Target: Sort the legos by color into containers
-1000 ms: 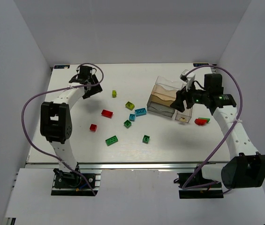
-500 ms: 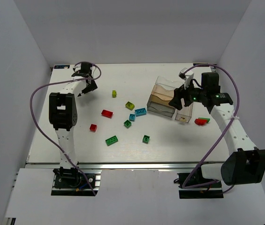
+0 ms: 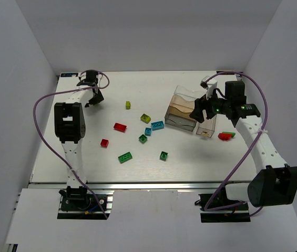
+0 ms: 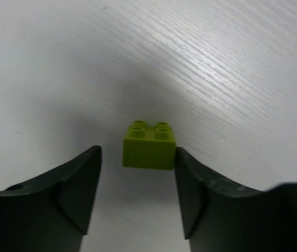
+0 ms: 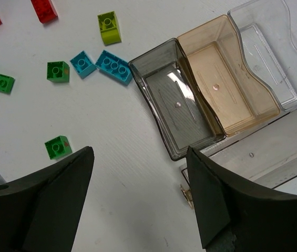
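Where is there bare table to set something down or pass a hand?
Free: the near strip between the long green brick and the table's near edge; the far strip behind the small lime brick, left of the boxes. Crowded: the middle, from the red brick across to the cyan brick beside the boxes.

No readable text anywhere, as far as visible.
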### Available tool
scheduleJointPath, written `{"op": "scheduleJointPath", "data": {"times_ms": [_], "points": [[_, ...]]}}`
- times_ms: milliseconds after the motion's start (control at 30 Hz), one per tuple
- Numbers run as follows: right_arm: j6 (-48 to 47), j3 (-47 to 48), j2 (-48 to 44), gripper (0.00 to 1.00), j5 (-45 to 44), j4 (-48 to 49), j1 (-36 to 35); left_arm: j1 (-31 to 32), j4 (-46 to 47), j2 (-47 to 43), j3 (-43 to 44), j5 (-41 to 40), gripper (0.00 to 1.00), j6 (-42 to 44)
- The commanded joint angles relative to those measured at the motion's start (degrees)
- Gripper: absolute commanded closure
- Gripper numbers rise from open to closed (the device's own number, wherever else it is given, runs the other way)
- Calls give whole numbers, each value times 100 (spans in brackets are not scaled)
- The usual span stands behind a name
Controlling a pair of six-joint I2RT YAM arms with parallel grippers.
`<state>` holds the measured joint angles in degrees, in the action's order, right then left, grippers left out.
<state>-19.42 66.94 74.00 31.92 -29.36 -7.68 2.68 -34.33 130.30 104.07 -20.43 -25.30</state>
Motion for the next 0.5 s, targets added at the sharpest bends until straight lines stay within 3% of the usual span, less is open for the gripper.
{"op": "scheduleJointPath", "data": {"times_ms": [0,100,133,300,367,433,467], "points": [[26,65,53,24,-46,168,-31,-56,180,83,271,249,36,51],[0,65,62,25,-46,151,-31,-57,242,92,315,363,50,43],[0,48,71,26,-46,150,-32,-57,260,92,315,460,62,43],[-36,4,19,29,-28,150,-31,-4,382,-214,114,838,88,8],[-106,-23,-17,34,68,151,-32,127,697,-451,-236,1283,97,7],[-167,-40,-52,49,191,124,-40,215,1084,-1048,-658,1837,100,-141],[-167,-58,-78,56,218,124,-49,311,1382,-1285,-1234,2623,100,-229]]}}
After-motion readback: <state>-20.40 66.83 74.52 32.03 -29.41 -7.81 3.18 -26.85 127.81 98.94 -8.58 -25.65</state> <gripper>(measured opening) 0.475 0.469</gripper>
